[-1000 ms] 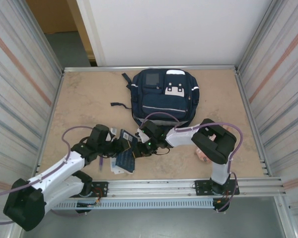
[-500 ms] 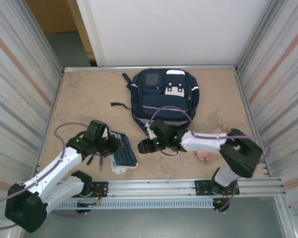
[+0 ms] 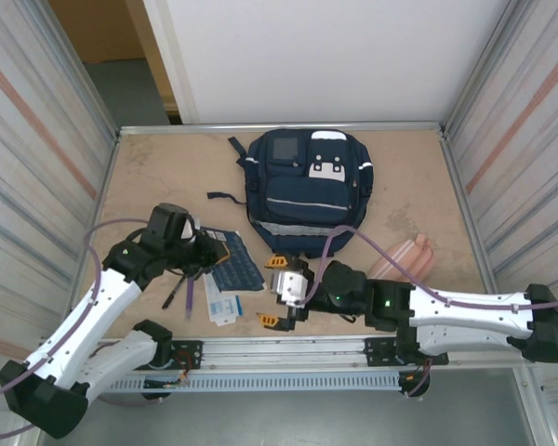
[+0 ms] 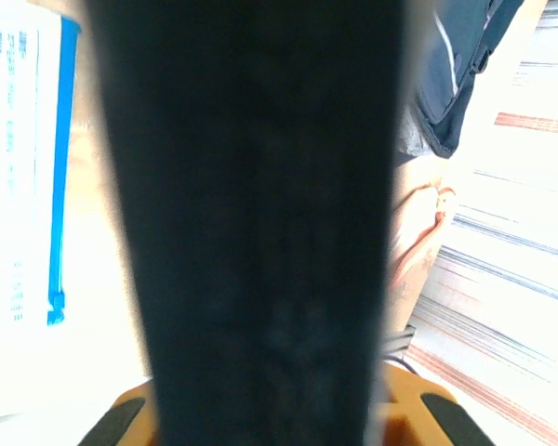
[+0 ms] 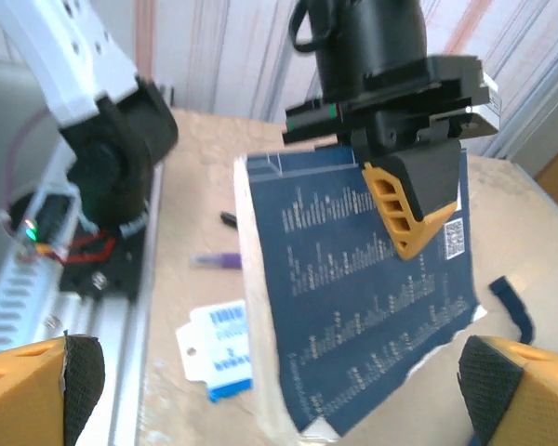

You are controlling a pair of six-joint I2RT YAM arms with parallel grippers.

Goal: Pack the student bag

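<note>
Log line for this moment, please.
left gripper: shut on book | right gripper: open, empty | backpack: book outside

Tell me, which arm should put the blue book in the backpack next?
Left, probably. The left tool is shut on the blue book, while the right tool hangs open and empty beside it. The student bag lies just beyond both.
</note>
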